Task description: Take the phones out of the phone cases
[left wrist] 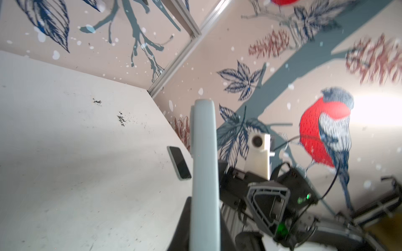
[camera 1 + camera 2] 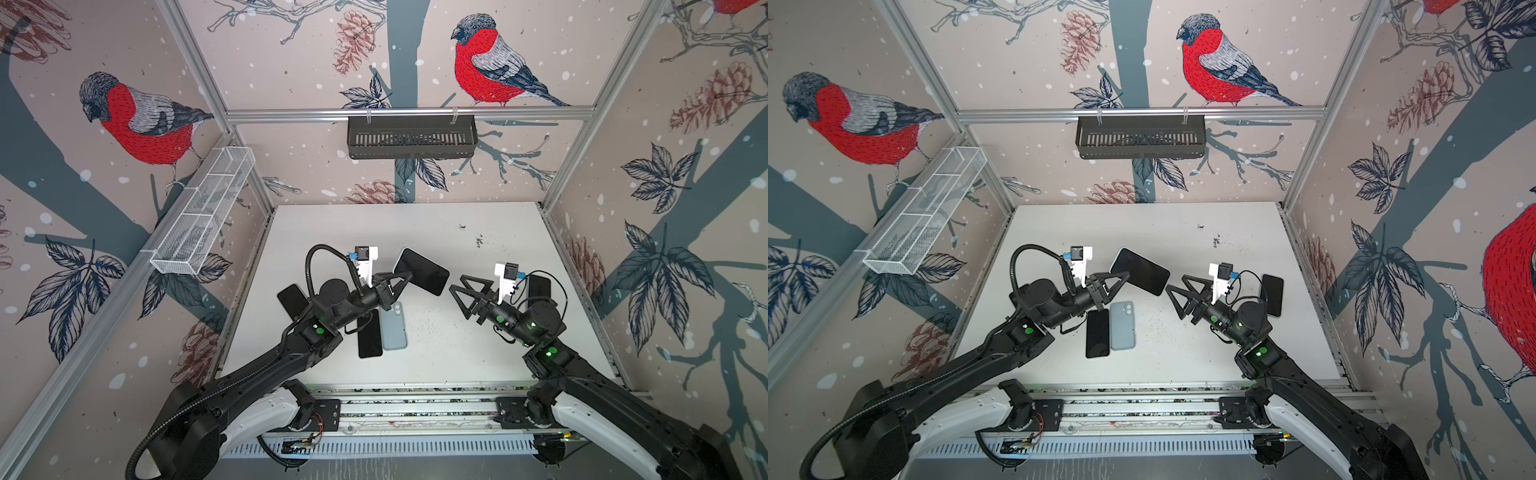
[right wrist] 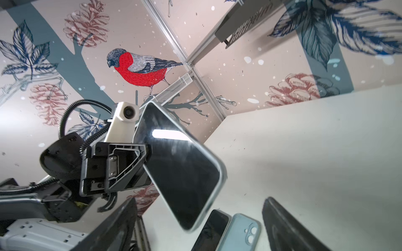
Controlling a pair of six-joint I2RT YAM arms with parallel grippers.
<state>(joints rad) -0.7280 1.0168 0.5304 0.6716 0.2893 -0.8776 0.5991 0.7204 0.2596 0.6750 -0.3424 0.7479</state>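
glossy phone [image 3: 180,169], matt speckled table [image 2: 519,332]

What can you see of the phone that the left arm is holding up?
The phone has a glossy black screen, dark and reflecting a strip of light, with rounded corners and a pale grey-blue rim, seemingly its case. It hangs tilted above the table with the screen turned upward. The left hand is shut on one end of it; nothing else touches it.
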